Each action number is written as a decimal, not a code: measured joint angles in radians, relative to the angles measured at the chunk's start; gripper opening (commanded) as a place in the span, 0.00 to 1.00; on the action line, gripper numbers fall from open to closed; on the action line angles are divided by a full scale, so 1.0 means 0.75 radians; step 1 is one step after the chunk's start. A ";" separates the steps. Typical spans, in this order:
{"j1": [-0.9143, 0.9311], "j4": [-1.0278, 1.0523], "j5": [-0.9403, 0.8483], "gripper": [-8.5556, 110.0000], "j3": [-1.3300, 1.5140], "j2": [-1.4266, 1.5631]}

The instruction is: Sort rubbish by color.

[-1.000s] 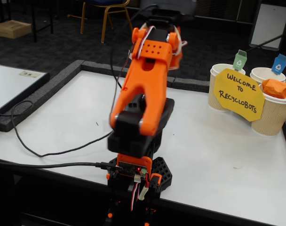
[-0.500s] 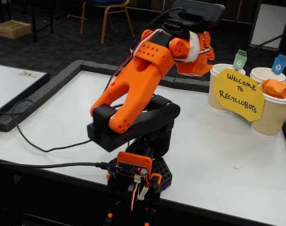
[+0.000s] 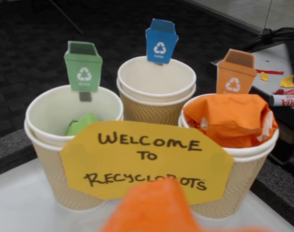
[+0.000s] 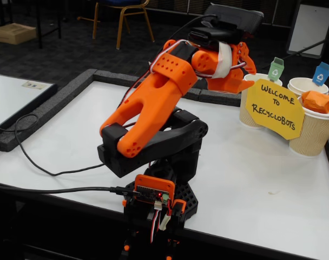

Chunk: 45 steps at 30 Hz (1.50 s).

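Note:
Three paper cups stand behind a yellow "Welcome to Recyclobots" sign (image 3: 147, 162). In the wrist view, the left cup (image 3: 45, 145) carries a green tag and holds a green paper wad (image 3: 81, 124). The right cup (image 3: 243, 169) carries an orange tag and is filled by an orange paper wad (image 3: 229, 121), also seen in the fixed view (image 4: 317, 101). The middle cup (image 3: 156, 87), under a blue tag, shows nothing inside. My gripper (image 4: 243, 76) hangs just left of the cups, pointing at them. Only a blurred orange finger (image 3: 152, 208) shows at the wrist view's bottom edge. Nothing shows between the jaws.
The arm's base (image 4: 156, 197) is clamped at the white table's front edge (image 4: 251, 244), with cables (image 4: 40, 168) trailing to the left. A raised grey border (image 4: 56, 103) rims the table. Beyond it lie dark carpet, a chair (image 4: 121, 13) and a side table with small items (image 3: 282, 92).
The arm has swung to the right, bringing the gripper from above the base to just beside the cups. Cups and wads have not moved.

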 measured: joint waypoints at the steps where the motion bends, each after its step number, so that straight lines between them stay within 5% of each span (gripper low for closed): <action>1: -0.039 0.000 0.000 0.07 0.000 0.000; 13: -0.650 0.047 0.000 0.07 0.045 0.002; 45: -0.824 0.196 0.053 0.07 0.464 0.012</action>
